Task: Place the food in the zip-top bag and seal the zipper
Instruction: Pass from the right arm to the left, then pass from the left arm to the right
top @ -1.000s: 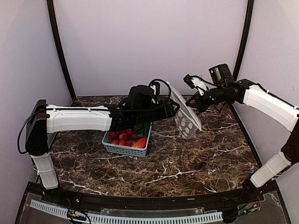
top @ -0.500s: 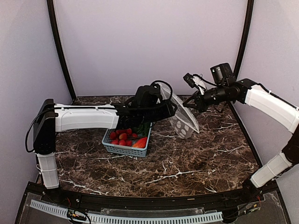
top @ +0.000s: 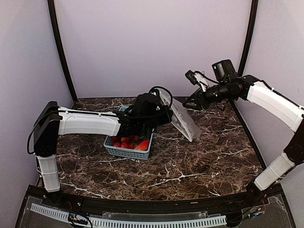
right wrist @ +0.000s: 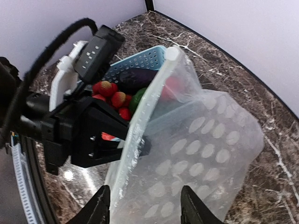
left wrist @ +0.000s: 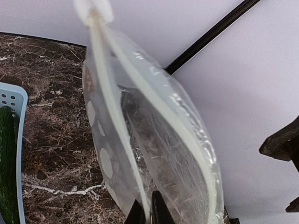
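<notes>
While the left gripper is clamped on one lip of the zip-top bag, holding it up just right of the light-blue basket, the right gripper has its fingers spread apart near the bag. The bag's mouth gapes open. The food sits in the basket on the counter.
</notes>
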Tool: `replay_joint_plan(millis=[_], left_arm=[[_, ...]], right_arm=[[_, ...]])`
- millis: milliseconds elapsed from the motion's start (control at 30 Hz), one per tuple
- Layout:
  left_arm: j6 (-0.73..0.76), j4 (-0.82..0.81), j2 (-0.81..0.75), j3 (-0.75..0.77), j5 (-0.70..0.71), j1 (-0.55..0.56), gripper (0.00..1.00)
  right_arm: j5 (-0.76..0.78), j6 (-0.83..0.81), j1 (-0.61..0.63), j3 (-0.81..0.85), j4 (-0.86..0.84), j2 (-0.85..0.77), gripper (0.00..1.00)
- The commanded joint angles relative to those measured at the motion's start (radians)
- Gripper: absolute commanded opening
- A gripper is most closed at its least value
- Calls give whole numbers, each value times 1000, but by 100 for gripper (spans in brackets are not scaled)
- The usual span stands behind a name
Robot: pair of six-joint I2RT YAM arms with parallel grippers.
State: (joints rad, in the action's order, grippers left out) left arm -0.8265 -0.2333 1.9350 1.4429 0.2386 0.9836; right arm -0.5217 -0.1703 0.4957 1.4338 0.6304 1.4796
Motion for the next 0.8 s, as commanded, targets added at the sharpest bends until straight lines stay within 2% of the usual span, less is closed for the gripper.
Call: replay_joint_plan(millis=[0, 167, 300, 533, 767], left_arm=[[19, -127, -39, -14, 31, -1, 4], [-26, -188, -32, -15, 55, 0, 5], [-53, -190, -29, 3, 83, 3, 8], [-53, -205, -19, 36, 98, 19, 9], [-34, -214, -20, 38, 170, 36, 7]], right_arm=[[137, -14, 24, 69, 31, 31, 52], [306, -78, 124, 47, 33, 23, 59], [355, -85, 162, 13, 14, 13, 65], [513, -77, 193, -1, -23, 35, 67], [655, -41, 228, 51, -15, 87, 67]])
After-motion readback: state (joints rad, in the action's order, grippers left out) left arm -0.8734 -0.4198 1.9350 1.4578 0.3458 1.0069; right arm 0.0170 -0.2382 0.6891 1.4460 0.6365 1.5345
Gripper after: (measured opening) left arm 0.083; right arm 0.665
